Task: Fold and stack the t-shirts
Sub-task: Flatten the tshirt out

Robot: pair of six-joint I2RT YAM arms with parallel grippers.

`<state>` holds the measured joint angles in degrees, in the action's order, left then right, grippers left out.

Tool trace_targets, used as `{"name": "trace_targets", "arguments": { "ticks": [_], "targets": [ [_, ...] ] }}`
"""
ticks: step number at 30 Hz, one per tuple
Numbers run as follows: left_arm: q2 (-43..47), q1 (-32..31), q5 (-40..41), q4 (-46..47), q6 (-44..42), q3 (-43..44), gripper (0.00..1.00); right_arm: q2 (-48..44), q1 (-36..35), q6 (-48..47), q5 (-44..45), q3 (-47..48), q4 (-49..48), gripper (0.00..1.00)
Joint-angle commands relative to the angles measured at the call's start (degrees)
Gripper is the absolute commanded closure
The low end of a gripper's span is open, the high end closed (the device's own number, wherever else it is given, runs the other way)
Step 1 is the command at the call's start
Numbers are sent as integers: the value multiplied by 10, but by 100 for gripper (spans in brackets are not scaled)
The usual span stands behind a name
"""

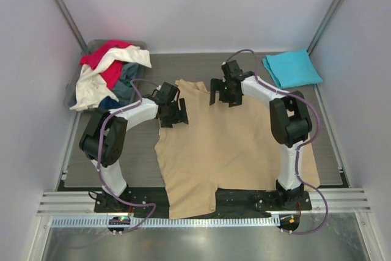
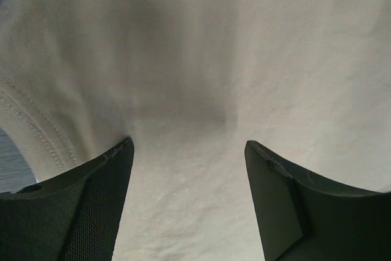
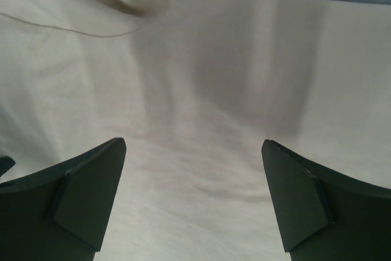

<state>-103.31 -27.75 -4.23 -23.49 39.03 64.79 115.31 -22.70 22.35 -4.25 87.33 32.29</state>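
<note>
Off to the left of my left hand [image 1: 173, 111] and a little beyond it, the grey bin [image 1: 93, 45] holds the unsorted heap: a red t-shirt [image 1: 107, 56] on top, a white t-shirt [image 1: 91, 87] spilling over the rim, and a dark blue-grey t-shirt [image 1: 125, 80] tucked under them. I judge none of these folded yet.

The left hand hangs low over the tan t-shirt [image 1: 232, 145], which lies spread flat on the desk [image 1: 330, 145], one sleeve draping off the near edge. In the left wrist view, the fingers [image 2: 91, 200] stand apart with cloth directly below and between them, nothing pinched. A stitched hem runs just left of the left finger, so I am near the shirt's left edge.

The right hand [image 1: 225, 93] sits over the far part of the same shirt, near the far sleeve. It is spread wide and empty. Cloth fills the space under it, a rumpled fold lies ahead and left of it, and bare desk shows just beyond.

To the right of the right hand, well apart, the turquoise t-shirt [image 1: 292, 68] lies folded in the far corner. By my reckoning, that is one done, the tan one flat but with no fold made, and three waiting.
</note>
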Motion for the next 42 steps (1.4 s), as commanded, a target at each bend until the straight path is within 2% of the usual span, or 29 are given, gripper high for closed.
{"name": "trace_targets", "arguments": {
  "ticks": [1, 4, 9, 16, 22, 26, 29, 33, 35, 37, 38, 39, 41, 42],
  "targets": [
    [-16, 3, 63, -2, -6, -2, 25, 34, -22, -4, -30, 54, -15, 0],
    [-16, 17, 93, -22, -14, -14, 26, 78, -36, -3, -37, 88, -14, 0],
    [-6, 63, 99, -27, -23, -39, 27, 144, -47, 3, -53, 147, -13, 0],
    [-8, 143, 100, -35, -40, -20, 28, 241, -47, 12, -69, 288, 5, 0],
    [-30, 181, 93, -64, -51, 60, 29, 337, -44, 13, -57, 468, 38, 0],
    [-28, 177, 91, -87, -59, 136, 31, 351, -31, 7, -49, 522, 38, 0],
    [7, 149, 144, -143, -73, 186, 29, 336, -22, -22, -92, 541, 27, 0],
    [119, 67, 209, -204, -72, 178, 24, 258, -15, -48, -138, 507, 24, 0],
    [169, 38, 219, -234, -54, 132, 24, 180, -15, -59, -140, 469, 23, 0],
    [245, -7, 214, -262, -11, 94, 24, 123, -15, -63, -113, 389, 23, 0],
    [271, -25, 208, -270, 3, 52, 25, 58, -15, -62, -94, 357, 22, 0],
    [294, -64, 209, -278, 37, 32, 25, 27, -15, -60, -73, 288, 21, 0],
    [358, -111, 218, -303, 76, -28, 25, -46, -15, -44, 10, 209, 19, 0],
    [375, -161, 220, -313, 100, -45, 26, -123, -15, -41, 37, 121, 12, 1]
  ]
}}
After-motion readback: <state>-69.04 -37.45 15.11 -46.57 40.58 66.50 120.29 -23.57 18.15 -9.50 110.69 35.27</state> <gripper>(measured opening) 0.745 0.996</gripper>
